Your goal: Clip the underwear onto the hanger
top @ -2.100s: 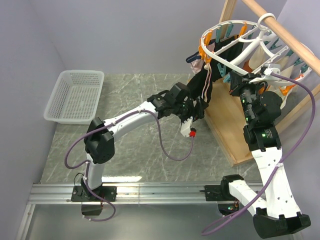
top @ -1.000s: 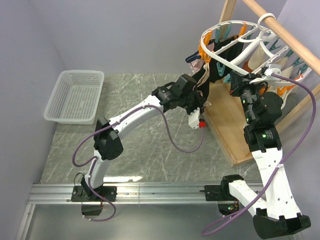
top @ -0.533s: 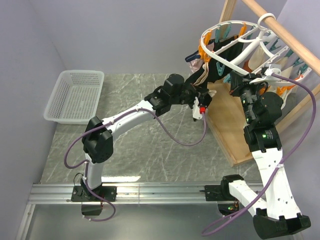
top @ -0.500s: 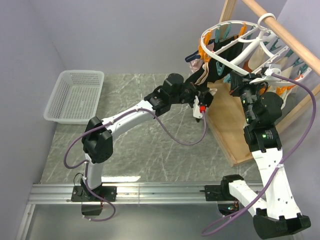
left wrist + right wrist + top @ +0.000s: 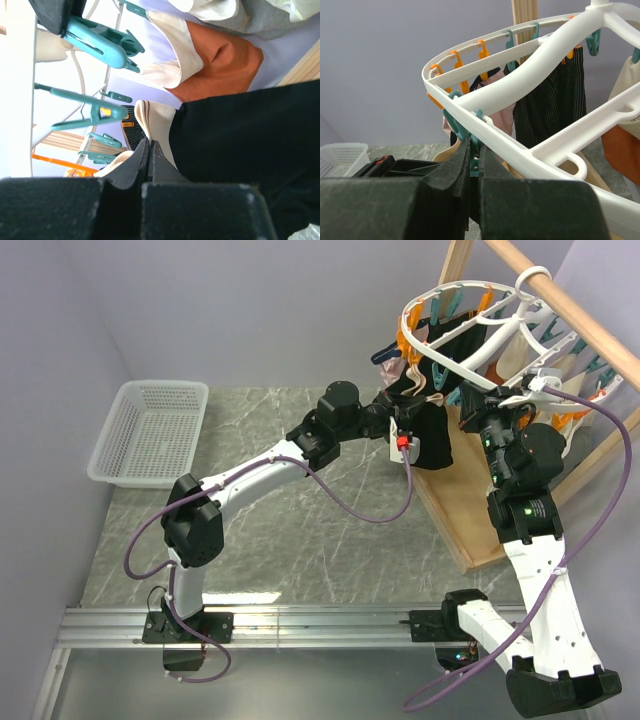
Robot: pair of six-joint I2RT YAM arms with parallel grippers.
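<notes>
The underwear [image 5: 432, 440], black with a tan waistband [image 5: 156, 114], hangs from my left gripper [image 5: 408, 418] just under the near rim of the hanger [image 5: 452, 286]. In the left wrist view the left gripper [image 5: 149, 144] is shut on the waistband edge, with black fabric [image 5: 240, 135] spreading to the right and teal clips [image 5: 95, 42] close above. My right gripper [image 5: 470, 415] sits under the hanger's white ring [image 5: 520, 97]. The right gripper [image 5: 475, 142] is shut on a teal clip [image 5: 455, 125] that dangles from the ring.
A white mesh basket [image 5: 150, 430] stands at the back left. The hanger's hook sits on a wooden rod [image 5: 570, 310] above a wooden base board [image 5: 470, 505]. A rust-brown garment [image 5: 225, 60], cream garments and a black striped garment [image 5: 550, 100] hang among the clips.
My left arm has lifted and swung right, carrying the underwear up against the hanger's near rim. The right arm has stayed in place, still pinching the teal clip.
</notes>
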